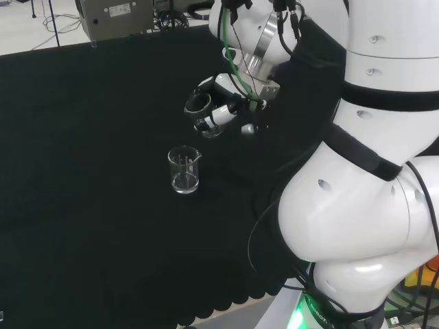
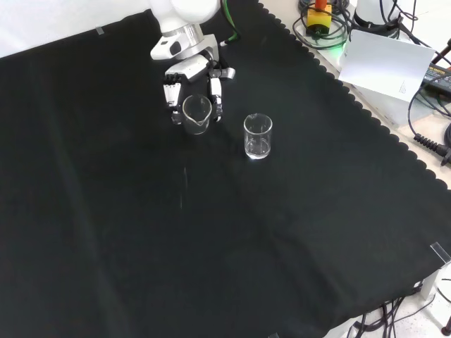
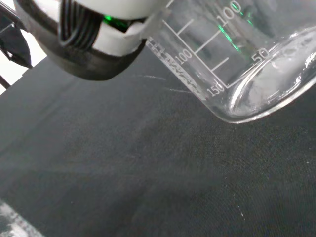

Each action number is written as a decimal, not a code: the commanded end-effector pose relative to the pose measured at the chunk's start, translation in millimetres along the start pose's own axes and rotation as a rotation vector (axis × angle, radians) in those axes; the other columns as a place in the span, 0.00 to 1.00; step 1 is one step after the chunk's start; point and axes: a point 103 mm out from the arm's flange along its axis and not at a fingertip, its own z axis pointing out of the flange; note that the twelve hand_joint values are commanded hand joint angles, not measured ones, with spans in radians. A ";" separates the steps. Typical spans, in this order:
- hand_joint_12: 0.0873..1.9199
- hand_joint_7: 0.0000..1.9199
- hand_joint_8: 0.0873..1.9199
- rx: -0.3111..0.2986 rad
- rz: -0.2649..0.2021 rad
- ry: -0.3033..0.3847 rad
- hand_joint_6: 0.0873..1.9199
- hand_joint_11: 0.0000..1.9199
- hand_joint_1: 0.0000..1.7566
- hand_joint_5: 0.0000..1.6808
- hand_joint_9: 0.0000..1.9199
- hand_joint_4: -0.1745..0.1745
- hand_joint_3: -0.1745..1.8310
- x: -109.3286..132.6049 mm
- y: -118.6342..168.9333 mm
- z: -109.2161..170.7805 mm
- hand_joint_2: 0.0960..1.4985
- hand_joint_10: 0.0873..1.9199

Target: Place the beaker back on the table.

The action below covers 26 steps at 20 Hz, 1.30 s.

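Observation:
In the front view a clear glass beaker (image 2: 196, 113) sits between the fingers (image 2: 215, 95) of the hand (image 2: 189, 70), which is curled round it. The beaker is tilted, mouth toward the camera, and seems to be just above the black cloth. The wrist view shows this beaker (image 3: 237, 54) close up, with graduation marks, slanted beside a black and white finger (image 3: 89, 39). In the head view the hand (image 1: 216, 110) hangs left of the white arm links. A second clear beaker (image 2: 258, 135) stands upright on the cloth to the right of the hand; in the head view this second beaker (image 1: 184, 170) is nearer than the hand.
The cloth's scalloped edge (image 2: 380, 134) runs along the right in the front view, with a white sheet (image 2: 384, 67) and cables beyond it. A grey box (image 1: 113, 17) stands behind the cloth in the head view. The arm's white links (image 1: 370, 171) take up the right.

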 end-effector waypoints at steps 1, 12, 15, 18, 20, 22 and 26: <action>0.32 0.69 0.23 -0.024 -0.019 0.070 0.25 0.68 0.75 0.75 0.83 0.00 0.00 -8.4 11.5 10.9 0.69 0.20; 0.32 0.69 0.22 -0.004 -0.030 0.126 0.24 0.67 0.75 0.75 0.83 0.00 0.00 -23.6 21.5 26.8 0.69 0.19; 0.32 0.69 0.22 -0.022 -0.025 0.129 0.24 0.67 0.75 0.75 0.83 0.00 0.00 -26.0 21.1 29.8 0.69 0.19; 0.32 0.69 0.22 -0.023 -0.022 0.133 0.24 0.67 0.75 0.75 0.83 0.00 0.00 -27.1 22.2 32.8 0.69 0.19; 0.32 0.69 0.22 -0.022 -0.019 0.142 0.24 0.67 0.75 0.75 0.83 0.00 0.00 -28.4 23.8 34.3 0.69 0.19; 0.32 0.69 0.22 -0.017 -0.015 0.148 0.24 0.67 0.75 0.75 0.83 0.00 0.00 -29.8 25.2 35.9 0.69 0.18; 0.32 0.69 0.22 -0.010 -0.001 0.141 0.24 0.67 0.74 0.75 0.83 0.00 0.00 -33.4 25.1 38.9 0.69 0.18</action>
